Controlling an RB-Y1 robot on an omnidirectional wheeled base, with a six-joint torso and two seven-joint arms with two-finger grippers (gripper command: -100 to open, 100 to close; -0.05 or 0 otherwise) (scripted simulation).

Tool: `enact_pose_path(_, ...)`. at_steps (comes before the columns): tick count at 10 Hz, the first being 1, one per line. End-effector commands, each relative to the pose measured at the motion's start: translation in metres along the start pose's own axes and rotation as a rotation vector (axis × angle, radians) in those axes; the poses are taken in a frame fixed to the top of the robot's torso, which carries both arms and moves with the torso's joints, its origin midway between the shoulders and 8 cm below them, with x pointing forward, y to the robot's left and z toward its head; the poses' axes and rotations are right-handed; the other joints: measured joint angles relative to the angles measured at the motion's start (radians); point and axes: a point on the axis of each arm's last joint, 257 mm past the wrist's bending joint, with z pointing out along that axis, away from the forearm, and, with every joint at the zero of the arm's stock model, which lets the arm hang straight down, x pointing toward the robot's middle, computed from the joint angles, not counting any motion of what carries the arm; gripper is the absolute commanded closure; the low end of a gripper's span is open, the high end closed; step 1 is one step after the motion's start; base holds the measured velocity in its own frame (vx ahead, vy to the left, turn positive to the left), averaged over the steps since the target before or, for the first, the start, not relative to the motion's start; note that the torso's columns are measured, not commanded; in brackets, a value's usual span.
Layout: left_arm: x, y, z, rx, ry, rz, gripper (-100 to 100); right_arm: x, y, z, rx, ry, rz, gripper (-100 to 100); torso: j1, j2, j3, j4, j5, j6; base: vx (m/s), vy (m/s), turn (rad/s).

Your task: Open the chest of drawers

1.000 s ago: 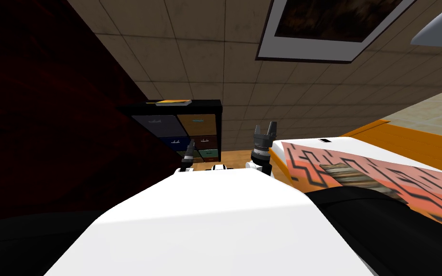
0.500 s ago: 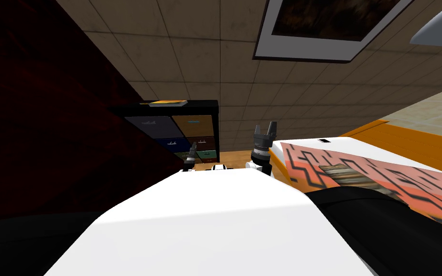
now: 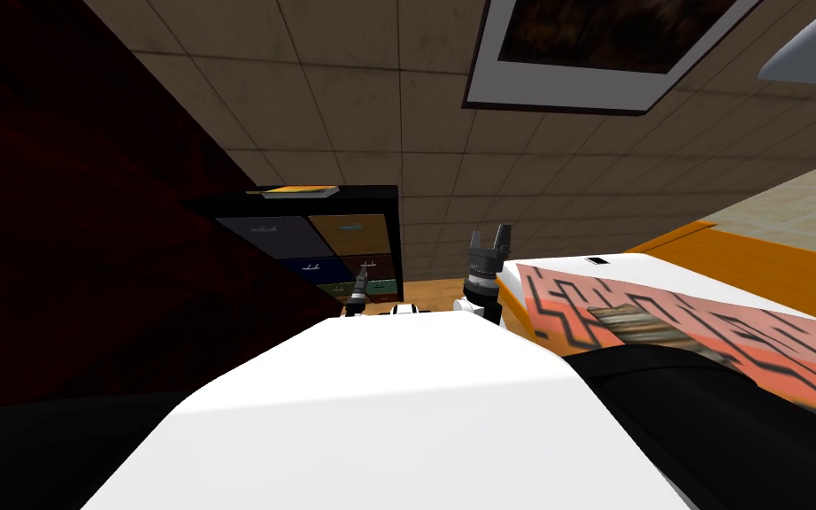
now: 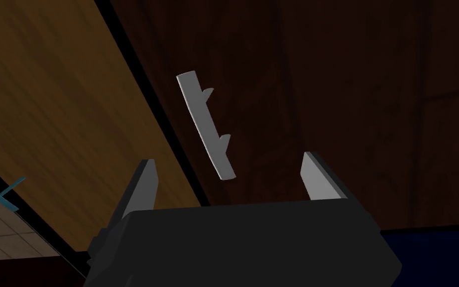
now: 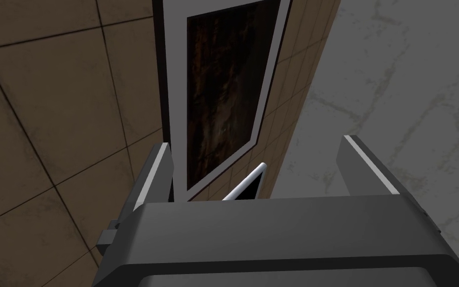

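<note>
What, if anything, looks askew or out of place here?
Nothing stands out: the chest of drawers has its visible drawers shut, a book flat on top; the handle slants at the left gripper only by camera roll.

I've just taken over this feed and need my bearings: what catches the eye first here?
The black chest of drawers with many-coloured fronts stands ahead to the left, against the tiled wall. The open left gripper is right at its dark brown drawer, the pale grey handle lined up between the fingers, ungripped. On the right lies a bed with a bold orange-patterned cover.
</note>
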Motion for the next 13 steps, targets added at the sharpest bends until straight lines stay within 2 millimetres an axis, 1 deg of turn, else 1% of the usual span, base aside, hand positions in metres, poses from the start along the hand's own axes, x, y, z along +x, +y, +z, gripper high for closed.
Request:
enact_pose_path(1,0.006,0.003,-0.002,-0.008,-0.006,-0.017,-100,0.000,0.000,0.000,0.000,0.000,0.000,0,0.001,0.001,0.000,0.000,0.000,0.000,0.007,-0.011,0.000)
enact_pose_path(3,0.003,-0.004,0.009,-0.009,-0.008,-0.016,-100,0.000,0.000,0.000,0.000,0.000,0.000,0,0.001,-0.001,0.000,0.000,0.000,0.000,0.047,-0.004,-0.010)
enact_pose_path(4,0.004,-0.002,0.006,-0.006,-0.008,-0.017,-100,0.000,0.000,0.000,0.000,0.000,0.000,0,0.000,-0.002,-0.001,-0.001,0.000,0.000,0.026,-0.001,-0.001)
enact_pose_path(5,0.006,0.002,0.000,-0.008,-0.007,-0.018,100,0.000,0.000,0.000,0.000,0.000,0.000,0,0.000,0.000,0.000,0.000,0.000,0.000,-0.033,0.003,0.014)
enact_pose_path(6,0.005,0.000,0.003,-0.010,-0.007,-0.018,100,0.000,0.000,0.000,0.000,0.000,0.000,0,0.000,0.003,0.002,0.001,0.000,0.000,-0.022,0.001,0.004)
enact_pose_path(7,0.005,-0.004,0.002,-0.005,-0.005,-0.018,100,0.000,0.000,0.000,0.000,0.000,0.000,0,0.000,0.002,0.002,0.001,0.000,0.000,-0.123,0.003,0.015)
enact_pose_path(10,0.004,-0.011,0.001,-0.001,-0.002,-0.018,100,0.000,0.000,0.000,0.000,0.000,0.000,0,-0.001,0.003,0.002,0.001,0.000,0.000,-0.195,-0.018,0.015)
enact_pose_path(11,0.005,-0.009,0.001,-0.001,-0.003,-0.018,100,0.000,0.000,0.000,0.000,0.000,0.000,0,-0.001,0.001,0.001,0.000,0.000,0.000,-0.096,-0.010,0.002)
enact_pose_path(12,-0.003,-0.006,0.000,-0.002,0.019,0.019,-100,0.000,0.000,0.000,0.000,0.000,0.000,0,0.000,-0.006,-0.003,-0.001,0.000,0.000,-0.016,-0.006,-0.004)
enact_pose_path(13,-0.006,-0.005,-0.001,-0.001,0.028,0.033,-100,0.000,0.000,0.000,0.000,0.000,0.000,0,0.001,-0.009,-0.005,-0.002,0.000,0.000,0.000,0.000,0.000)
